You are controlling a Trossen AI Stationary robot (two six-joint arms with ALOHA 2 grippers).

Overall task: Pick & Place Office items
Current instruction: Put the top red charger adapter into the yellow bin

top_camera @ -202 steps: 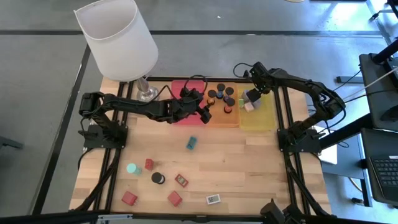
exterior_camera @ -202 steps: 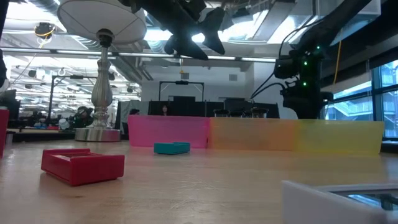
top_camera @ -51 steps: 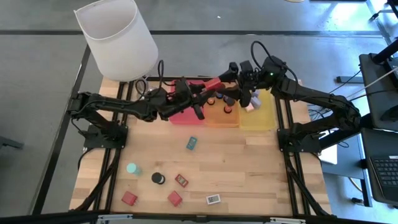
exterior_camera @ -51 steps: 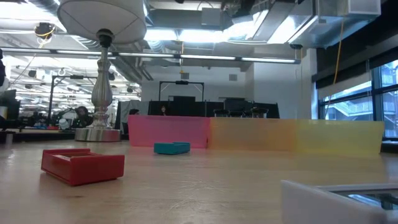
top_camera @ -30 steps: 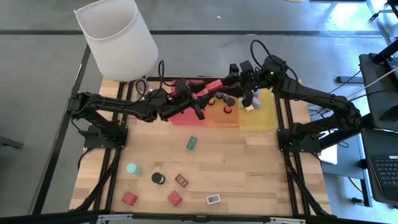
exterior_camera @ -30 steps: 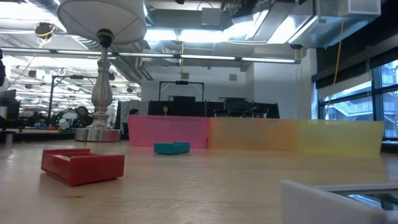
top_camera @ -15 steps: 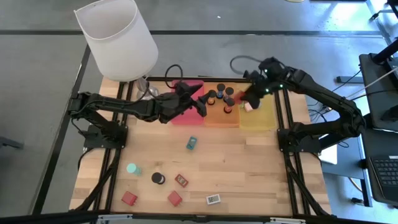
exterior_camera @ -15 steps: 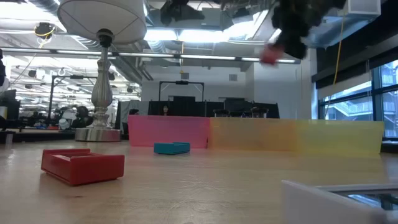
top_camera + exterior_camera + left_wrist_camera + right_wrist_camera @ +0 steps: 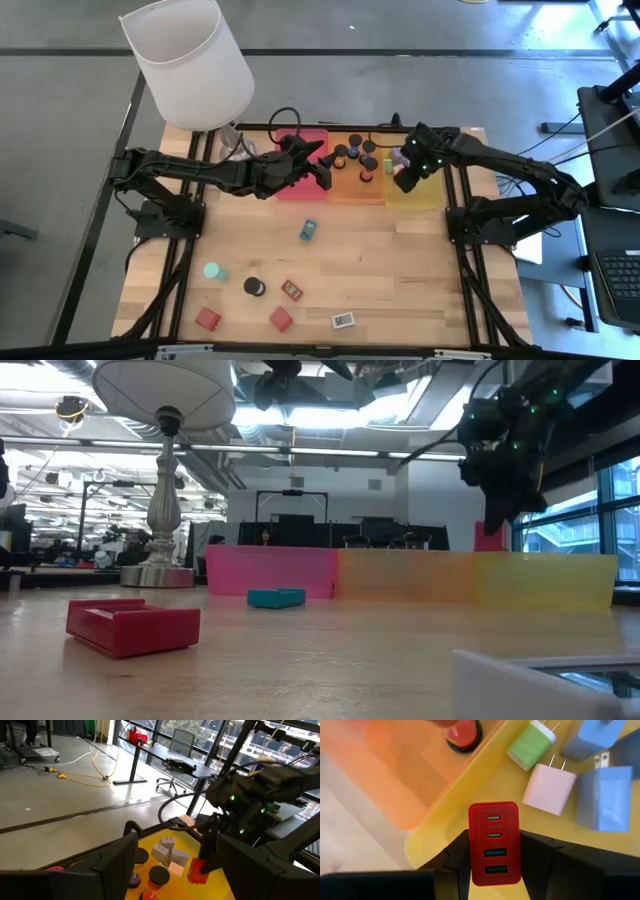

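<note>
While the right gripper (image 9: pixel 494 865) hangs over the yellow tray (image 9: pixel 428 190), its fingers are clamped on a red block (image 9: pixel 494 842), a flat charger-like slab with four ports in a row down its face. The block's long axis runs straight out from between the fingers, its free end toward the tray floor, near the low wall shared with the orange tray (image 9: pixel 352 190). In the low view the block (image 9: pixel 489 537) hangs upright, its lower end behind the tray's front wall. Farther in lie a green cube (image 9: pixel 531 745), a pink cube (image 9: pixel 550 787) and lavender cubes (image 9: pixel 604 795), all plug-pronged and close together; the tray floor near the block is bare. The trays are translucent plastic with low rims. The left gripper (image 9: pixel 318 160) hovers between the red tray (image 9: pixel 292 190) and the orange one, fingers spread wide and holding nothing. On the wooden table (image 9: pixel 400 270) a teal block (image 9: pixel 308 230) lies alone, well apart from the pieces scattered along the near edge.
</note>
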